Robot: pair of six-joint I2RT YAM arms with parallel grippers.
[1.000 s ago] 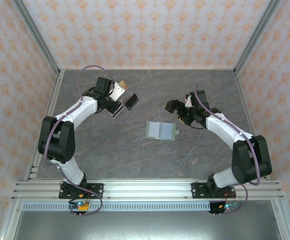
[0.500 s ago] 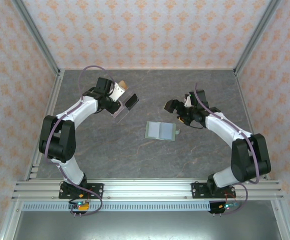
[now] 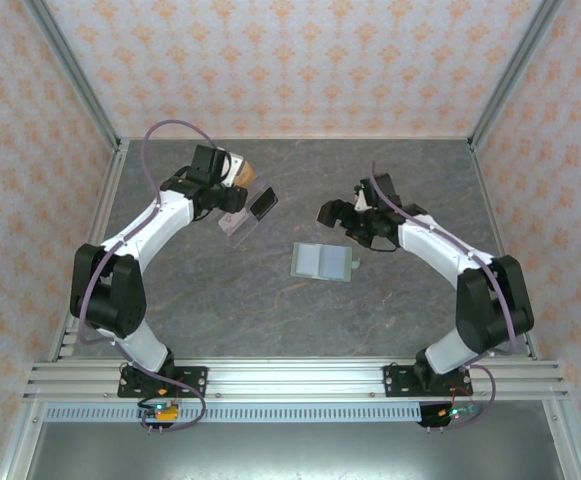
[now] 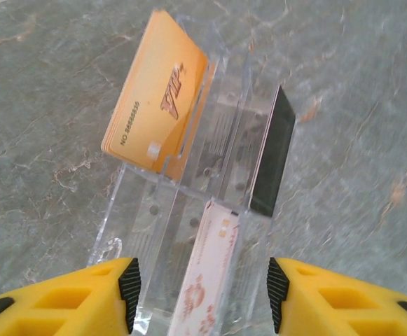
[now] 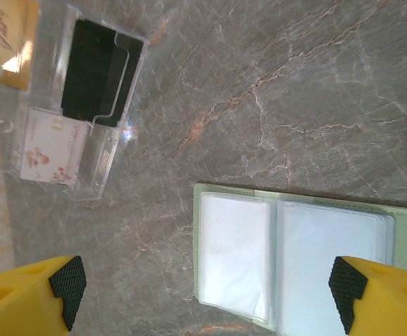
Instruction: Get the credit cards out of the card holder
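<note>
Your left tool (image 4: 203, 294) hangs over the clear tray (image 4: 154, 210) with its jaws partly apart and nothing gripped. The white flowered card (image 4: 207, 280) stands on edge between them, with a gap on both sides. An orange card (image 4: 154, 105) and a black card (image 4: 273, 154) lean in the slots ahead of it.

Your right tool (image 5: 207, 292) is spread wide and empty. The card holder (image 5: 305, 259) lies opened flat on the surface (image 5: 294, 84) just below it, closer to its right jaw.

Watch the left side first. If you pull away at an angle, a jaw could clip the white card or the tray wall, and the light tray would likely tip and spill the leaning cards.

On the right, the sleeves look pale and glossy, and you cannot tell from here whether a card remains inside. Coming down carelessly, you might pinch the plastic sleeve rather than a card. Nothing pins the holder, so it would probably drag or fold shut.
</note>
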